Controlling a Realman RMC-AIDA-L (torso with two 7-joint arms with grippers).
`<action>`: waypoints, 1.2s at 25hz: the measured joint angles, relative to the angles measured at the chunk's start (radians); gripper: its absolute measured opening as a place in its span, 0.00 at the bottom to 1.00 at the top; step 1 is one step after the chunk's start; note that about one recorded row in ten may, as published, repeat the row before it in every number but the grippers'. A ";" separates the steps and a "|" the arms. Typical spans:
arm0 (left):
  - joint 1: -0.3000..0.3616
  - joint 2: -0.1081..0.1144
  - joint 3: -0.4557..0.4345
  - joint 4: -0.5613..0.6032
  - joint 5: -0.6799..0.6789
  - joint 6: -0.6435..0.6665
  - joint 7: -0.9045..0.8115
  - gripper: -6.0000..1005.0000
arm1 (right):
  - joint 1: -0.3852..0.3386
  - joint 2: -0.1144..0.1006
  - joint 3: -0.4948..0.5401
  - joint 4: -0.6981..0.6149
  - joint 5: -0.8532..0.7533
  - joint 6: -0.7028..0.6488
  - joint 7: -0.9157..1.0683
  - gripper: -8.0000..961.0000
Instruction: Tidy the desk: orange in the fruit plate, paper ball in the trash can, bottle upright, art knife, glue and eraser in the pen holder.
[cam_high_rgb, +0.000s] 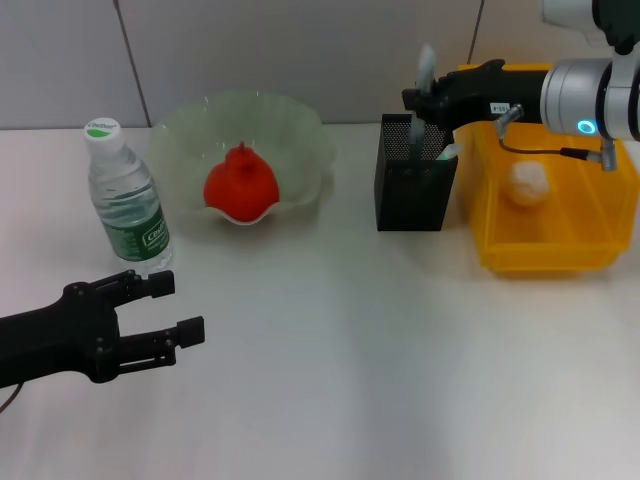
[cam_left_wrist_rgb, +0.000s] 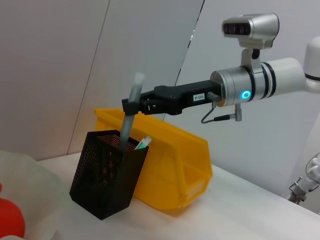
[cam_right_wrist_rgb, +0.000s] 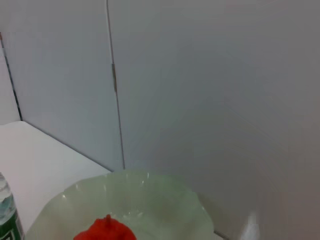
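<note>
Nearest me, my left gripper (cam_high_rgb: 172, 310) hovers low over the surface (cam_high_rgb: 350, 350) with its fingers apart and empty, clear of the bottle (cam_high_rgb: 126, 197), which already stands upright. Beyond, the orange (cam_high_rgb: 240, 182) sits in the fruit plate (cam_high_rgb: 300, 135). Farthest, my right gripper (cam_left_wrist_rgb: 131, 106) is opening to let go of the art knife (cam_left_wrist_rgb: 131, 111), held upright so its tip drops into the pen holder (cam_high_rgb: 413, 180); the paper ball (cam_high_rgb: 528, 183) lies in the trash can (cam_high_rgb: 560, 250)

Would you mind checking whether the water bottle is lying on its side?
No, the water bottle stands upright on the table, cap on top, beside the fruit plate.
</note>
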 joint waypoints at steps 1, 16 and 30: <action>0.000 0.000 0.000 0.000 0.000 0.000 0.000 0.86 | 0.000 0.000 0.000 0.000 0.000 0.000 0.000 0.21; 0.005 0.006 -0.072 -0.002 -0.001 0.017 0.009 0.86 | -0.131 -0.004 0.013 -0.194 0.116 -0.232 0.032 0.64; -0.024 0.097 -0.161 -0.166 0.068 0.160 0.098 0.86 | -0.318 -0.003 0.015 -0.185 0.192 -0.742 -0.239 0.86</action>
